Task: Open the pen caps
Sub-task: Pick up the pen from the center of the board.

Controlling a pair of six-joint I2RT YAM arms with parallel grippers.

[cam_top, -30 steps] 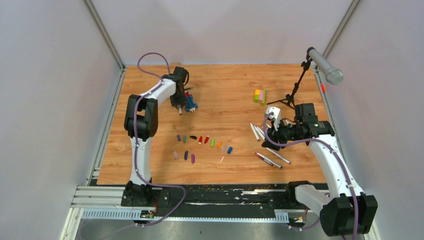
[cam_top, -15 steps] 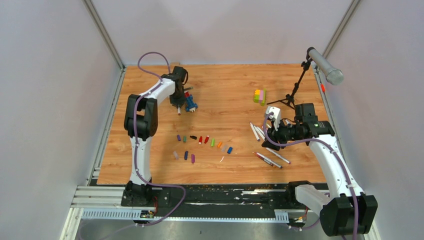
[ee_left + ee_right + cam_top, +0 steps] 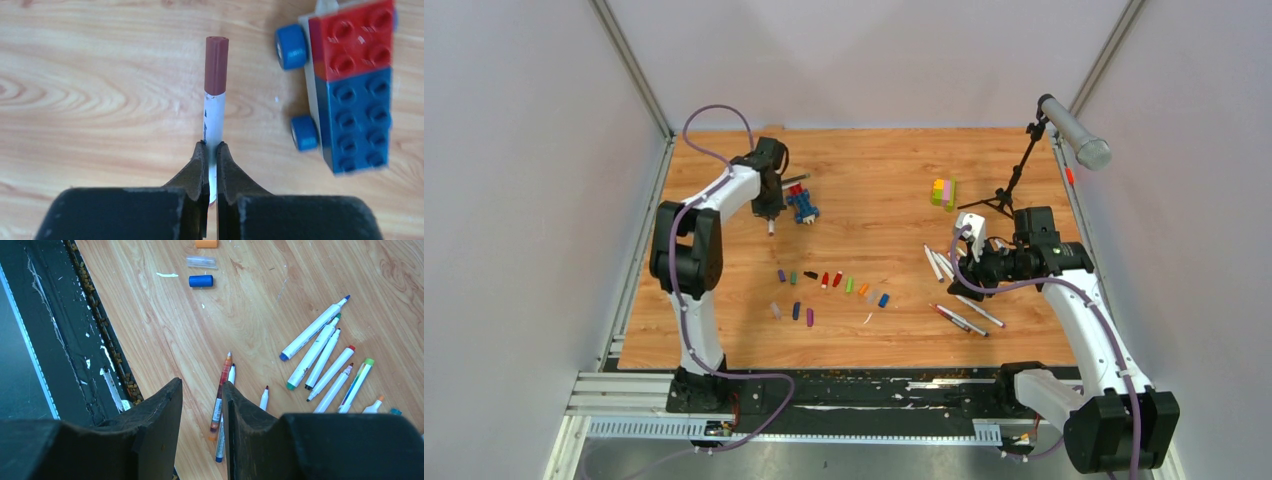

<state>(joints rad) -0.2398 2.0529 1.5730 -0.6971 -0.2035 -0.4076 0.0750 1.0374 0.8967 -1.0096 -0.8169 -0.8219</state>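
My left gripper [image 3: 210,147] is shut on the white barrel of a pen [image 3: 214,117] whose brown cap [image 3: 216,65] is still on and points away from the jaws. In the top view that gripper [image 3: 769,208] hangs at the far left of the table with the pen [image 3: 771,228] sticking out below it. Several loose pen caps [image 3: 829,285] lie in rows at mid table. Uncapped pens [image 3: 320,355] lie in a fan on the right, and two more [image 3: 220,395] lie under my right gripper [image 3: 201,387]. It hovers open above them with nothing between its fingers.
A blue-and-red toy brick car [image 3: 345,85] stands just right of the held pen. A yellow-green-pink block stack [image 3: 943,192] and a black microphone stand [image 3: 1014,185] are at the back right. The table's front edge and black rail [image 3: 60,340] lie close to the right gripper.
The left gripper's jaws have closed on the pen, and the left arm has swung a little to the left, away from the toy car. The right arm has not moved.
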